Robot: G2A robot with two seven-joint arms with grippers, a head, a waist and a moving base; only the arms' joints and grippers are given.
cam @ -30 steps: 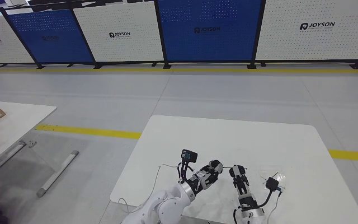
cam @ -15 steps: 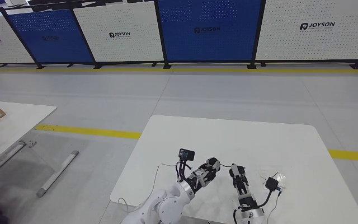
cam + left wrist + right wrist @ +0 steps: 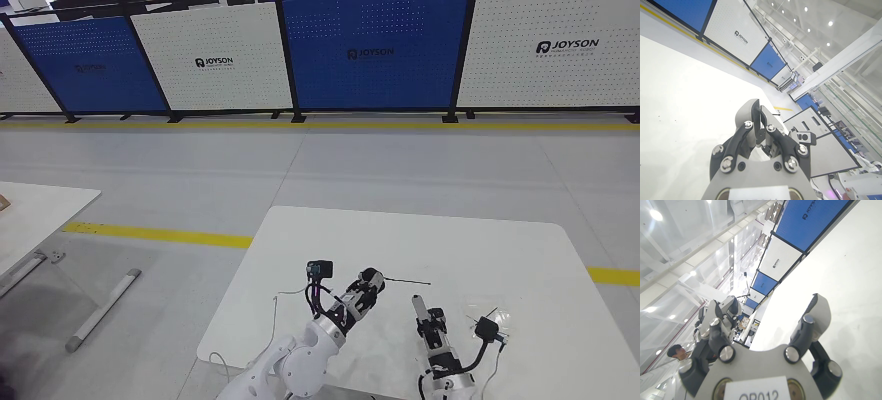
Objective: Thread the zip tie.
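One smooth white table (image 3: 480, 250) with rounded corners carries the work. Two grippers of grey metal, each with black linkages and ribbed black pads, sit over its near part. The left gripper (image 3: 370, 278) has its fingers pinched together on the one zip tie (image 3: 408, 282). This is a thin, straight black plastic strip sticking out sideways over the tabletop toward the right gripper (image 3: 774, 298), whose fingers stand wide apart.
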